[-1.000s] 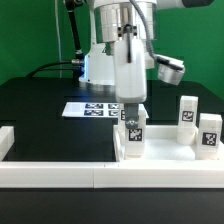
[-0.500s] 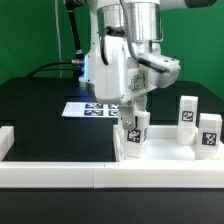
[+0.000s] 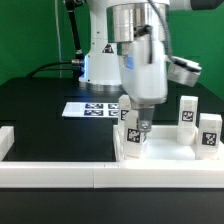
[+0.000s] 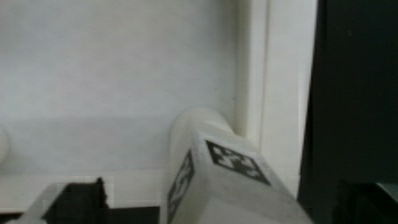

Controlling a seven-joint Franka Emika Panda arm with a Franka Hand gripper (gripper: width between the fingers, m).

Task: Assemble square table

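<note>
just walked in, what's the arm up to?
The Panda arm is putting the square table together. Its gripper hangs over a leg block standing upright at the near corner of the white tabletop, at the exterior view's left end of it. The fingers straddle the leg with gaps showing, so the jaws look open rather than clamped. Two more leg blocks stand at the exterior view's right. The marker board lies behind on the black table.

Four small white plastic leg blocks with black-and-white tags stand in view: two by the arm, two [image 3: 186, 112] [image 3: 208, 133] toward the exterior view's right. One large white square tray-like tabletop [image 3: 160, 150], one flat white marker board [image 3: 92, 109], one black table [image 3: 50, 110].
</note>
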